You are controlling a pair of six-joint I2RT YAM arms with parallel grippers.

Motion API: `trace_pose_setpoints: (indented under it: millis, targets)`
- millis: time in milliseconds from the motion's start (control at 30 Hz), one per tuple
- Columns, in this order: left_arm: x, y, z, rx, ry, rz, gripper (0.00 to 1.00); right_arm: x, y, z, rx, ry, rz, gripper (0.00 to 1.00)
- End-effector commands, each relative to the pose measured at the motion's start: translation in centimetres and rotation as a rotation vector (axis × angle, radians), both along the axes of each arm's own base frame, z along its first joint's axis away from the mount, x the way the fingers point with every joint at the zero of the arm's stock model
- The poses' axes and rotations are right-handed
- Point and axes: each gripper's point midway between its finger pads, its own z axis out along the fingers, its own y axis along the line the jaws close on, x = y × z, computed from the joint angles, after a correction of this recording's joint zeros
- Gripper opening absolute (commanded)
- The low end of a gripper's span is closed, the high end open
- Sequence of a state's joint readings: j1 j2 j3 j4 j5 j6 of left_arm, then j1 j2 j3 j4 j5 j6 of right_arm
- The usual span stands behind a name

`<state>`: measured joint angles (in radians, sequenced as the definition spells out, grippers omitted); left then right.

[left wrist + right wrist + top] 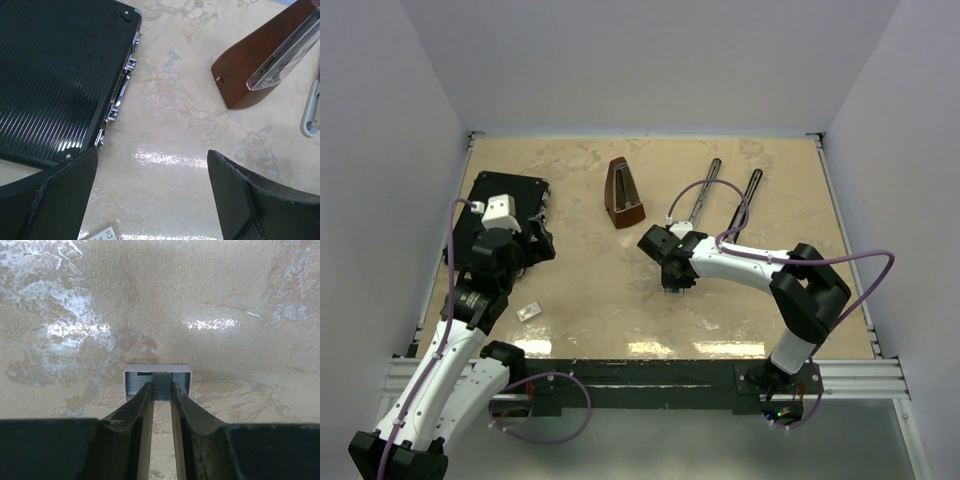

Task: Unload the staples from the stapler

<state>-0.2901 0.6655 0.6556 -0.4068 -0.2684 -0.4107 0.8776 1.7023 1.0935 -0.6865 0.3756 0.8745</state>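
Observation:
The stapler [708,185] lies opened at the back right as two long thin dark bars; its silver end shows at the edge of the left wrist view [311,112]. My right gripper [672,281] reaches down to the table in front of it. In the right wrist view its fingers [161,388] are shut on a silvery ridged strip of staples [161,381] that sits in a small white open box [157,368] among other strips. My left gripper [534,246] is open and empty above bare table [152,167], beside the black case.
A flat black case [503,205] lies at the left, with its metal latches in the left wrist view [122,95]. The brown metronome [623,192] stands at the back middle. A small white piece [528,311] lies near the left arm.

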Motion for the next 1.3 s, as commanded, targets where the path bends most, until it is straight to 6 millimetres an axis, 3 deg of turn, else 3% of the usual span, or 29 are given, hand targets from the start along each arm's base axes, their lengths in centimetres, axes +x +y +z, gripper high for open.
trace_pose_setpoints:
  millis: [0,433,933,1267]
  targets:
    - [0.1,0.0,0.2,-0.015,-0.017,0.006,0.95,0.5,0.0,-0.1,-0.005,-0.016,-0.027,0.24]
    - [0.1,0.1,0.3,-0.014,-0.019,0.008,0.95,0.9,0.4,0.2,-0.011,-0.019,-0.028,0.26]
    - [0.1,0.0,0.4,-0.017,-0.026,0.007,0.95,1.2,0.9,2.4,0.045,-0.054,-0.029,0.31]
    - [0.1,0.1,0.4,-0.017,-0.026,0.009,0.95,2.7,0.7,3.1,0.026,-0.12,0.027,0.31]
